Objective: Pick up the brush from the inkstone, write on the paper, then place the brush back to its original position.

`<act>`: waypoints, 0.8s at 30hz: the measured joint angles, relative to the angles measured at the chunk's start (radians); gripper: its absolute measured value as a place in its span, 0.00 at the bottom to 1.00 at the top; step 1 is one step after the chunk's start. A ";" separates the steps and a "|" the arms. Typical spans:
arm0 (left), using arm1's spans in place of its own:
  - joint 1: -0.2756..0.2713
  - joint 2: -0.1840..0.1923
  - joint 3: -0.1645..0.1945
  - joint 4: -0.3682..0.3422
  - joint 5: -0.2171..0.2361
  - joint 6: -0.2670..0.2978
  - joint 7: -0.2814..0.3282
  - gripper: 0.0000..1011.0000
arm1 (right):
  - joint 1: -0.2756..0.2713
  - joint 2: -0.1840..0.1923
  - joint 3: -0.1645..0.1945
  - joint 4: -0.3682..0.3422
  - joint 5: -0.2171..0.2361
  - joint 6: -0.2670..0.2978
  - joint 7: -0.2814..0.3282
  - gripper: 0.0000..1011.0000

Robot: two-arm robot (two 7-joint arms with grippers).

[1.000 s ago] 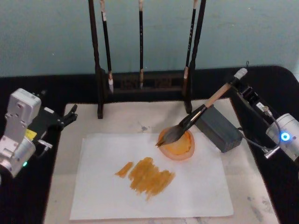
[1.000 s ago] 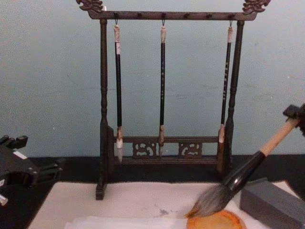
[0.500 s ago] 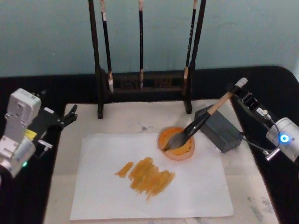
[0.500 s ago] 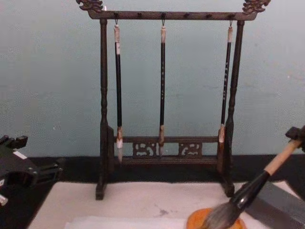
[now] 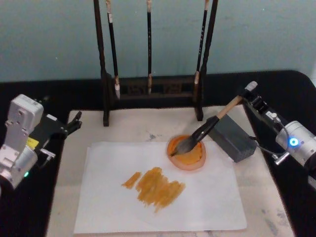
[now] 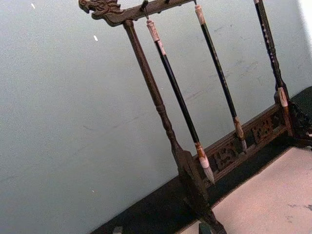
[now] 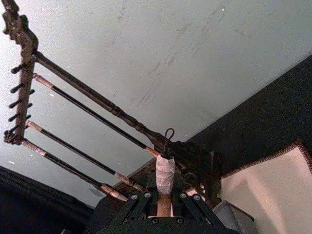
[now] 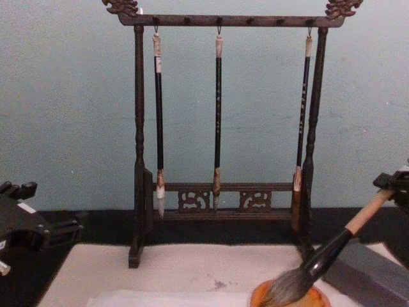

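The brush (image 5: 213, 123) slants down to the left, with its dark bristles lying in the orange inkstone (image 5: 196, 160). My right gripper (image 5: 248, 96) is shut on the tan handle just below the white-wrapped end (image 7: 165, 171). In the chest view the bristles (image 8: 289, 288) sit on the inkstone (image 8: 257, 298), and the right gripper (image 8: 393, 184) is at the right edge. The handle crosses the far left corner of a grey block (image 5: 232, 138); I cannot tell whether they touch. The paper (image 5: 113, 197) carries orange strokes (image 5: 158, 185) in front of the dish. My left gripper (image 5: 74, 121) is parked, open, at the left.
A dark wooden rack (image 5: 148, 91) with three slim hanging brushes (image 8: 217, 109) stands behind the inkstone. The paper lies on a pale felt mat (image 5: 133, 126) over a black table. The grey block (image 8: 374, 268) sits just right of the dish.
The right gripper lowered the brush and drew it right; the bristles went from above the dish's left rim down into the dish. The left arm has not moved.
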 joint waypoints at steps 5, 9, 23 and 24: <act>0.000 0.000 0.000 0.000 0.000 0.000 0.000 1.00 | 0.021 -0.008 -0.015 0.029 0.007 -0.010 -0.001 0.15; 0.000 0.000 0.000 0.000 0.000 0.000 0.000 1.00 | 0.033 -0.011 -0.027 0.049 0.014 -0.018 -0.004 0.15; 0.000 0.000 0.000 0.000 0.000 0.000 0.000 1.00 | 0.045 -0.014 -0.038 0.084 0.059 -0.035 -0.026 0.15; 0.000 0.000 0.000 0.000 0.000 0.000 0.000 1.00 | 0.046 -0.014 -0.039 0.086 0.062 -0.035 -0.027 0.15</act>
